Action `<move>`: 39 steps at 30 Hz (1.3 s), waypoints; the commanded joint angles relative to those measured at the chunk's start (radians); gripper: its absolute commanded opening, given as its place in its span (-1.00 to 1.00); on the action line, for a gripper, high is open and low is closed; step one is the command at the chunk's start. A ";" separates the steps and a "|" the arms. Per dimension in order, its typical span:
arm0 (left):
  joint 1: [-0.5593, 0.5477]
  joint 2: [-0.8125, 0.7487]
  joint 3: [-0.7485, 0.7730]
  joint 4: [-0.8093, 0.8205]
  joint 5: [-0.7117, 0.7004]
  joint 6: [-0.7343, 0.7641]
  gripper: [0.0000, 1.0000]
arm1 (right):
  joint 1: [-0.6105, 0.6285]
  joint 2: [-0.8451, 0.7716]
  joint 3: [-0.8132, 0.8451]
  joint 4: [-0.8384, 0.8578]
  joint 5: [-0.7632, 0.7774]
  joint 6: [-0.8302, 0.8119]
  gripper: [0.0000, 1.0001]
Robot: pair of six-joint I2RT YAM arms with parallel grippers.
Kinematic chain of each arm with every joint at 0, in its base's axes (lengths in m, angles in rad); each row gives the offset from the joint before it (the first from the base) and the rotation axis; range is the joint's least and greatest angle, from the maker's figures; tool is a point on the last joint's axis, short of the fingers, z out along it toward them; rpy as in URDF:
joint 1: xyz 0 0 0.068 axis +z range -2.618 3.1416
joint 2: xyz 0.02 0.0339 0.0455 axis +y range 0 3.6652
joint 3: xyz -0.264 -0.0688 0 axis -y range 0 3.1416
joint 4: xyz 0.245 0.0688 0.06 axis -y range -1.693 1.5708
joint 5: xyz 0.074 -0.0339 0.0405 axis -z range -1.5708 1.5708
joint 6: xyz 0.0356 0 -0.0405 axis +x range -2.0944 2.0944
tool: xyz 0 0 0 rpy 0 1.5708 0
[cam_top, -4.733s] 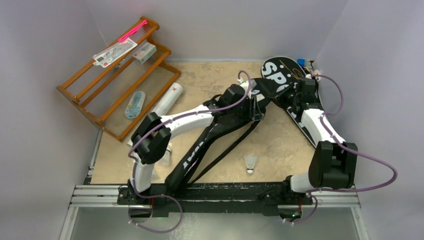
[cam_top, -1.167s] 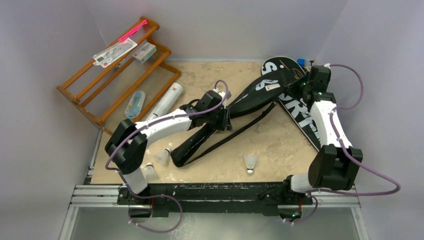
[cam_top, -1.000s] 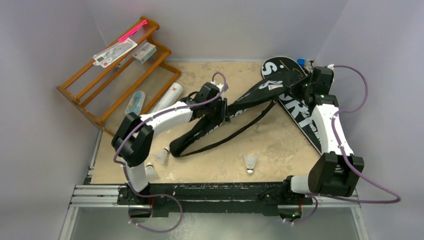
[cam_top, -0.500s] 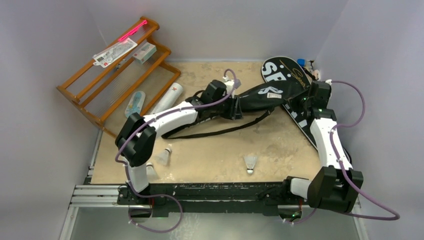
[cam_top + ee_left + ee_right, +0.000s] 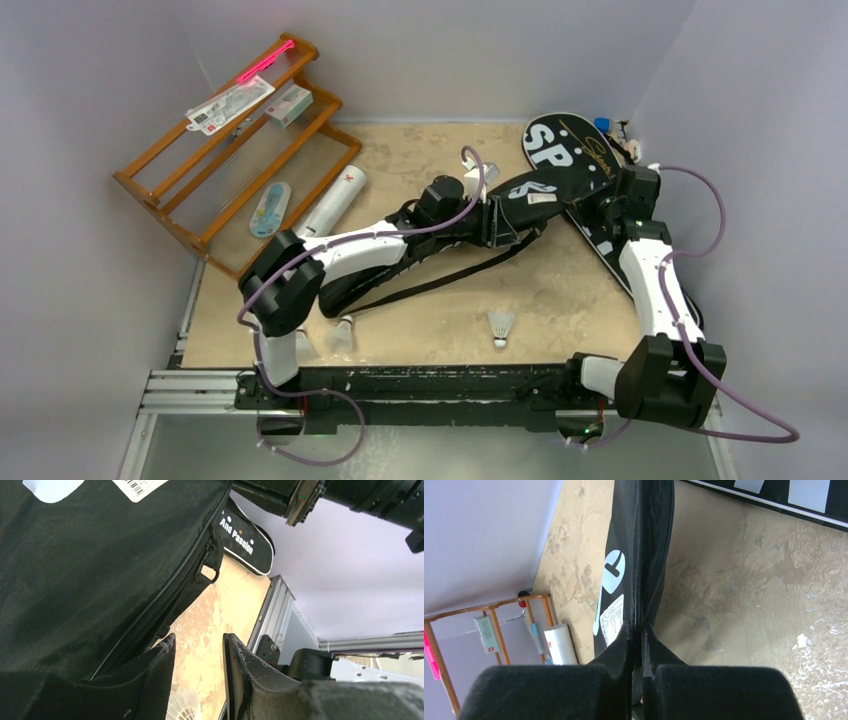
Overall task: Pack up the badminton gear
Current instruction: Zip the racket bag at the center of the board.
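Note:
A black racket bag (image 5: 535, 190) with white lettering hangs above the table, and my right gripper (image 5: 600, 205) is shut on the edge of its wide end (image 5: 634, 540). My left gripper (image 5: 508, 224) stands open beside the bag's zipper (image 5: 185, 585). Its left finger (image 5: 160, 660) is against the fabric and nothing lies between the jaws. A second black bag (image 5: 570, 145) lies flat at the back right. The white tube (image 5: 335, 200) rests by the rack. Three white shuttlecocks lie near the front: one (image 5: 502, 325) in the middle, two (image 5: 343, 332) (image 5: 300, 342) by the left arm's base.
The orange wooden rack (image 5: 240, 150) stands at the back left, holding a small carton (image 5: 290, 103) and a pink-edged card (image 5: 232, 103). The bag's black strap (image 5: 450, 275) trails across the middle of the table. Grey walls close in on three sides.
My left gripper slid right along the bag toward its wide end and its jaws opened. The bag's narrow end swung about under the left arm. The right gripper kept its hold.

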 commanded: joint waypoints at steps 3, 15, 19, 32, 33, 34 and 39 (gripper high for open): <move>-0.003 0.064 0.007 0.167 -0.006 -0.133 -0.23 | 0.004 -0.046 -0.011 0.065 0.008 0.065 -1.00; -0.001 0.172 0.130 0.194 -0.023 -0.158 -0.21 | 0.004 -0.085 -0.032 0.068 0.072 0.114 -1.00; 0.008 0.195 0.144 0.222 0.008 -0.182 -0.45 | 0.004 -0.092 -0.024 0.053 0.070 0.093 -1.00; 0.026 0.247 0.208 0.246 0.069 -0.223 -0.33 | 0.004 -0.110 -0.082 0.077 0.007 0.024 -1.00; 0.026 0.250 0.213 0.246 0.071 -0.224 -0.34 | 0.004 -0.110 -0.087 0.079 0.006 0.026 -1.00; 0.026 0.254 0.217 0.244 0.073 -0.224 -0.36 | 0.004 -0.109 -0.090 0.080 0.007 0.026 -1.00; 0.029 0.266 0.223 0.257 0.078 -0.238 -0.45 | 0.004 -0.105 -0.092 0.077 0.009 0.027 -1.00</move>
